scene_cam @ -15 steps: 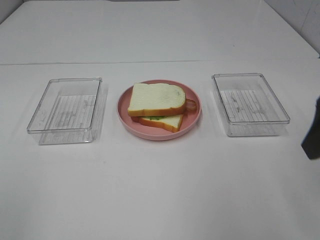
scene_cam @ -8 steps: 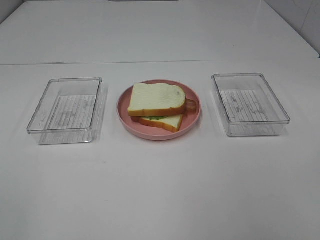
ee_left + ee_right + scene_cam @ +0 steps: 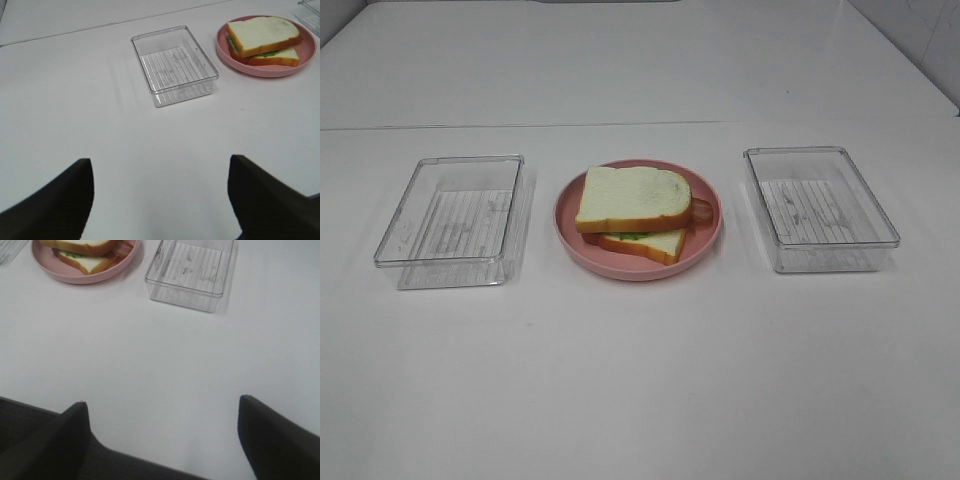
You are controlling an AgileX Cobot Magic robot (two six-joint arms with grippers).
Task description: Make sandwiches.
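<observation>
The sandwich (image 3: 633,210) is a stack of two white bread slices with orange-brown crust, green lettuce and a brown bacon strip between them. It lies on a pink round plate (image 3: 570,228) at the table's middle. It also shows in the left wrist view (image 3: 264,40) and the right wrist view (image 3: 85,252). Neither gripper shows in the exterior high view. My left gripper (image 3: 160,200) is open and empty over bare table, well short of the left box. My right gripper (image 3: 162,437) is open and empty near the table's front edge.
An empty clear plastic box (image 3: 453,220) stands left of the plate and another (image 3: 817,207) right of it. They show in the left wrist view (image 3: 174,65) and the right wrist view (image 3: 191,272). The table's front edge (image 3: 30,412) shows in the right wrist view.
A dark part of the right arm at the right edge of the exterior high view one second ago has gone out of view. The sandwich, plate and boxes have not moved.
</observation>
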